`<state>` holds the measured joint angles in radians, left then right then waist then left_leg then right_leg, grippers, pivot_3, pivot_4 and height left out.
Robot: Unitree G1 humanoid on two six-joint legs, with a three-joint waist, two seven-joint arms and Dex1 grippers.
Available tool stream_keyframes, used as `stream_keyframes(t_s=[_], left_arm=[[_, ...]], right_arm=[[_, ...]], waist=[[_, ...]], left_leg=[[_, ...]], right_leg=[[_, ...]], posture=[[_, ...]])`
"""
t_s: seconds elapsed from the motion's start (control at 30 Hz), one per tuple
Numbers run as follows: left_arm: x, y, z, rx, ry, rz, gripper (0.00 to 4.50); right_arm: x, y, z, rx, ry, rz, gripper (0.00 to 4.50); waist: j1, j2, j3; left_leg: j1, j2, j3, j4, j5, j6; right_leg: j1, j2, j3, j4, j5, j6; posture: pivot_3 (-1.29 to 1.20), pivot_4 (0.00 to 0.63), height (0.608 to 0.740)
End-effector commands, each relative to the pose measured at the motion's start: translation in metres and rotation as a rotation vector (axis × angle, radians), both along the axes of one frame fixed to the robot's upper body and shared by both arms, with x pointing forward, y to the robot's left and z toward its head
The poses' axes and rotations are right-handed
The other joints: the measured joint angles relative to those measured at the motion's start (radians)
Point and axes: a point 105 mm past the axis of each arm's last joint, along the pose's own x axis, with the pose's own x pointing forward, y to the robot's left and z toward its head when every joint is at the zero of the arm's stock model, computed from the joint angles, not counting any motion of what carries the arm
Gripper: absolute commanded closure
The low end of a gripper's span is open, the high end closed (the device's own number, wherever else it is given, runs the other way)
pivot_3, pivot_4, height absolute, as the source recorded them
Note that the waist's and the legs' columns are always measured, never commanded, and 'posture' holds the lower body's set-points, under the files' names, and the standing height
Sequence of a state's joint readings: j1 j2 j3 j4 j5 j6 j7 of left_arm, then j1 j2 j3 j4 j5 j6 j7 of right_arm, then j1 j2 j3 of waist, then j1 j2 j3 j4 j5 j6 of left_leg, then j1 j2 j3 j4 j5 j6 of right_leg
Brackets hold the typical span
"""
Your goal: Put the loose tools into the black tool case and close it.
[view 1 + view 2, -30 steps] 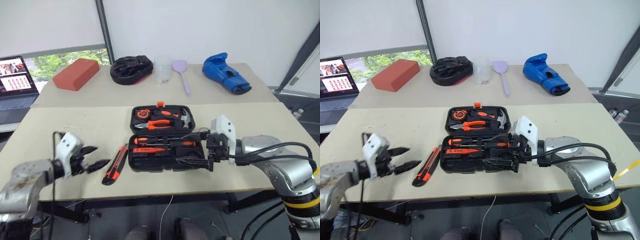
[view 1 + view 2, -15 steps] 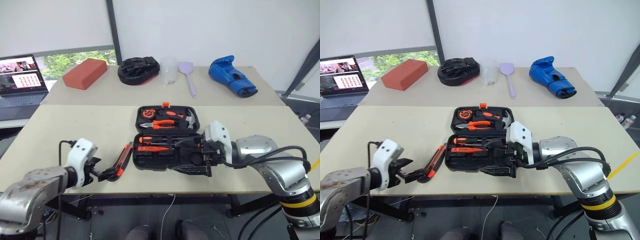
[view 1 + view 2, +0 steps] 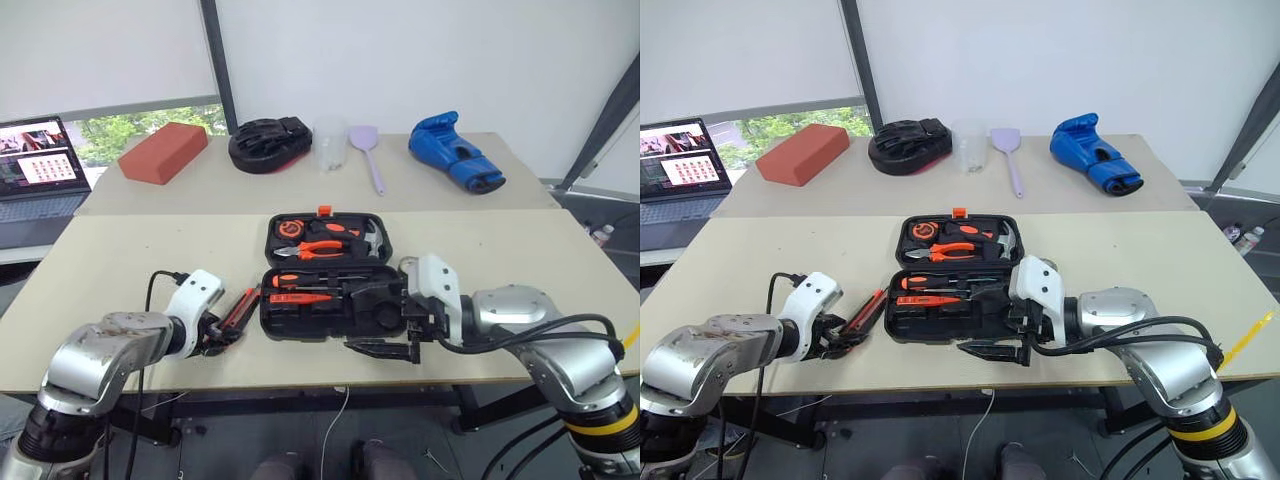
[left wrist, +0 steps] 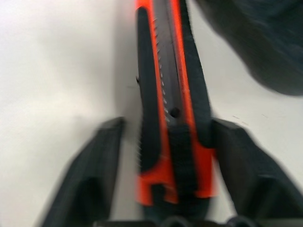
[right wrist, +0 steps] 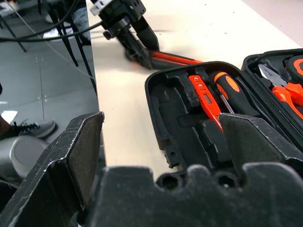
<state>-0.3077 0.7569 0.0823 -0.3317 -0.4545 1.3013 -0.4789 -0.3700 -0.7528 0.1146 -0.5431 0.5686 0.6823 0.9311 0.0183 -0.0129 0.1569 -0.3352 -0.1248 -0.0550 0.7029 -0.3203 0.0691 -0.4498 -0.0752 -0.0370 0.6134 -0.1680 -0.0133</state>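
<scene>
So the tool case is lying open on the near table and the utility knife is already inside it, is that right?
Not quite. The tool case is open on the near table, but the utility knife lies on the tabletop beside it, between the left gripper's fingers, as the left wrist view shows.

On a beige table, the open black tool case lies between two grippers. The left gripper straddles the near end of an orange-black utility knife beside the case; the right gripper, jaws wide, hovers at the case's front edge.
</scene>
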Motion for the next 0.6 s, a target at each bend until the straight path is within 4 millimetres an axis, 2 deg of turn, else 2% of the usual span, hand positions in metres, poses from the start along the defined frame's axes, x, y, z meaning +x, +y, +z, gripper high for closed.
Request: stream_keyframes(t_s=[0.03, 0.1, 0.17, 0.3, 0.37, 0.47, 0.53, 0.6], left_arm=[[0.022, 0.042, 0.021, 0.02, -0.097, 0.145, 2.77], [0.037, 0.039, 0.053, -0.033, -0.218, 0.06, 2.77], [0.045, 0.024, 0.083, -0.054, -0.334, -0.125, 2.77], [0.03, -0.011, 0.112, -0.091, -0.387, -0.525, 2.77], [0.014, -0.027, 0.116, -0.081, -0.347, -0.741, 2.77], [-0.007, -0.052, 0.1, -0.028, -0.181, -1.068, 2.77], [-0.01, -0.066, 0.087, 0.012, -0.112, -1.204, 2.77], [-0.007, -0.076, 0.078, 0.039, -0.084, -1.268, 2.77]], right_arm=[[-0.009, -0.004, 0.011, 0.015, -0.017, 0.008, 0.0], [-0.012, -0.006, 0.01, 0.012, -0.002, 0.01, 0.0], [-0.014, -0.008, 0.009, 0.006, 0.012, 0.01, 0.0], [-0.016, -0.011, 0.007, -0.011, 0.023, 0.009, 0.0], [-0.015, -0.013, 0.006, -0.022, 0.021, 0.006, 0.0], [-0.012, -0.015, 0.006, -0.028, 0.006, -0.017, 0.0], [-0.01, -0.016, 0.006, -0.024, 0.0, -0.033, 0.0], [-0.009, -0.015, 0.007, -0.02, -0.005, -0.045, 0.0]], waist=[[0.0, 0.0, 0.0], [-0.001, -0.003, 0.002], [-0.001, -0.006, 0.003], [-0.001, -0.006, 0.004], [-0.005, -0.006, 0.004], [-0.008, -0.006, 0.004], [-0.004, -0.007, 0.004], [-0.006, -0.007, 0.004]], left_leg=[[0.0, 0.0, 0.0, -0.001, 0.0, -0.001], [-0.002, 0.001, 0.0, -0.001, 0.001, -0.002], [-0.005, 0.001, 0.0, -0.001, 0.001, -0.002], [-0.008, 0.0, 0.0, -0.001, 0.002, -0.002], [-0.008, -0.001, 0.0, -0.001, 0.001, -0.001], [-0.009, -0.002, 0.0, -0.001, 0.0, 0.001], [-0.01, -0.002, 0.0, -0.001, 0.0, 0.001], [-0.011, -0.002, 0.0, 0.001, 0.0, 0.001]], right_leg=[[0.0, 0.0, 0.0, 0.0, 0.0, 0.0], [-0.004, 0.0, 0.0, 0.003, 0.003, -0.005], [-0.008, 0.0, -0.001, 0.004, 0.003, -0.006], [-0.009, 0.0, -0.002, -0.001, 0.005, -0.01], [-0.008, -0.001, -0.003, -0.003, 0.005, -0.009], [-0.009, -0.001, -0.004, -0.004, 0.005, -0.009], [-0.009, -0.002, -0.005, -0.005, 0.005, -0.009], [-0.009, -0.002, -0.005, -0.005, 0.005, -0.009]], posture=[[0.0, 0.15, 0.74], [0.0, 0.15, 0.74], [0.0, 0.15, 0.74], [0.0, 0.15, 0.74], [0.0, 0.15, 0.74], [0.0, 0.15, 0.74], [0.0, 0.15, 0.74], [0.0, 0.15, 0.74]])
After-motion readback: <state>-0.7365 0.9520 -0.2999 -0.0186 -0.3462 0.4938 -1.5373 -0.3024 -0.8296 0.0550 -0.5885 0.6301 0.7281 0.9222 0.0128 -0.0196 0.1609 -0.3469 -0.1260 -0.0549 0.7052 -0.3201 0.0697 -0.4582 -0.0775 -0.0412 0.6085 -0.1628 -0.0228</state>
